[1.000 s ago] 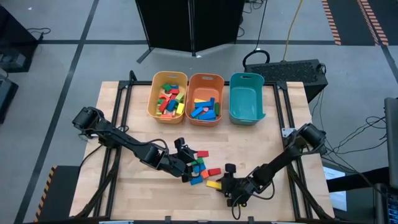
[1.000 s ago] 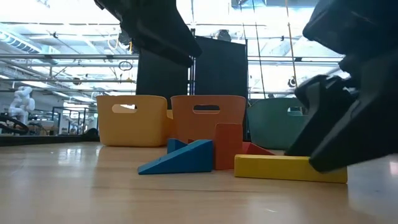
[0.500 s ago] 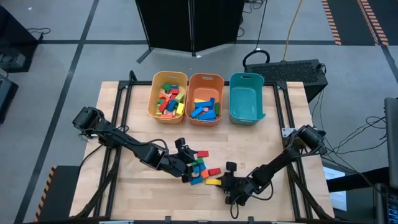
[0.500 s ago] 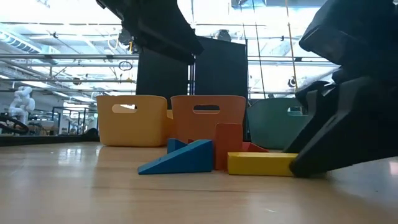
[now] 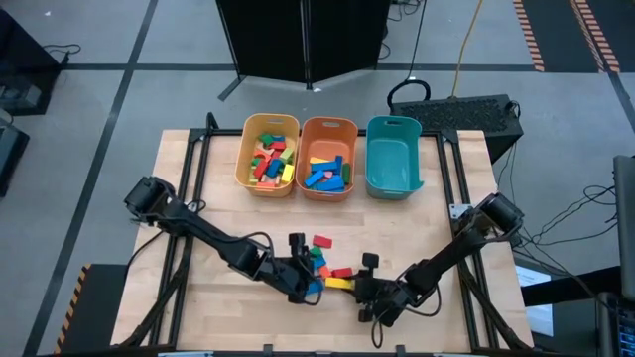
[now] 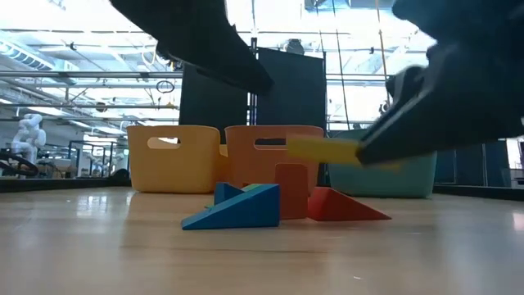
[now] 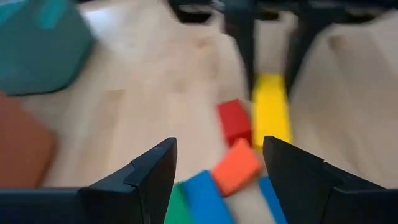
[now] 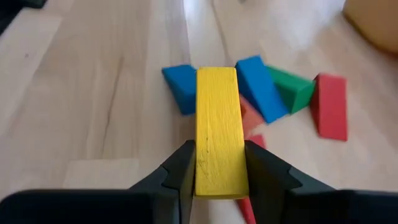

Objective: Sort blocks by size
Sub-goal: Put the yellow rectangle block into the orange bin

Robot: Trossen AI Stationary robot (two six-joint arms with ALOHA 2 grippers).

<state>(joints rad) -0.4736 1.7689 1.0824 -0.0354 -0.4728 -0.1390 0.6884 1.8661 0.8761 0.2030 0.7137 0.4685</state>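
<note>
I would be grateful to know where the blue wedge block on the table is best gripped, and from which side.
Grip the blue wedge block across its two flat triangular faces, near the tall end, coming down from above. Those faces stand upright and parallel, whereas its top slopes, so a pinch from top to bottom would likely slip.

The pale wooden worktop [image 5: 213,193] carries three bins along its far edge: yellow bin [image 5: 269,156], orange bin [image 5: 328,159], teal bin [image 5: 393,157]. Near the front lies a loose cluster of blocks [image 5: 319,263], perhaps half a dozen.
</note>
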